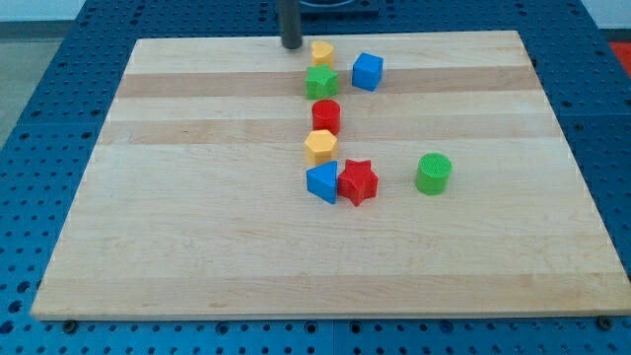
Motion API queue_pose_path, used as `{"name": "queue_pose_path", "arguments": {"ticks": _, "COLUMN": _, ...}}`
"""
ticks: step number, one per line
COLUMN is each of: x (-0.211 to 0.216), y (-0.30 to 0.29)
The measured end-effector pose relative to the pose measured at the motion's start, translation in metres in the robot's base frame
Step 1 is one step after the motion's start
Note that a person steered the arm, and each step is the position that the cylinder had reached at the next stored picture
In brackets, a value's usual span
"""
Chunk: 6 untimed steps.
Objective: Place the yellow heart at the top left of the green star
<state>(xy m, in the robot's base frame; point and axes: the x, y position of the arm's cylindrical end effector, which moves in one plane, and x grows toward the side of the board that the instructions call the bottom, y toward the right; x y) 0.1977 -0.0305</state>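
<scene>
The yellow heart (322, 52) lies near the board's top edge, touching the top of the green star (320, 82), directly above it or slightly to its right. My tip (291, 44) stands just to the left of the yellow heart, a small gap apart, at the upper left of the green star.
A blue cube (367, 71) sits right of the green star. Below the star in a column are a red cylinder (326, 115), a yellow hexagon (320, 147), a blue triangle (322, 182) and a red star (357, 181). A green cylinder (434, 173) stands apart at the right. The wooden board (197, 217) lies on a blue pegboard.
</scene>
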Motion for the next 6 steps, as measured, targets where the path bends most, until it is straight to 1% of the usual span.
{"name": "queue_pose_path", "arguments": {"ticks": 1, "x": -0.003, "y": 0.038}}
{"name": "queue_pose_path", "arguments": {"ticks": 3, "x": -0.002, "y": 0.038}}
{"name": "queue_pose_path", "arguments": {"ticks": 5, "x": 0.015, "y": 0.037}}
{"name": "queue_pose_path", "arguments": {"ticks": 6, "x": 0.02, "y": 0.022}}
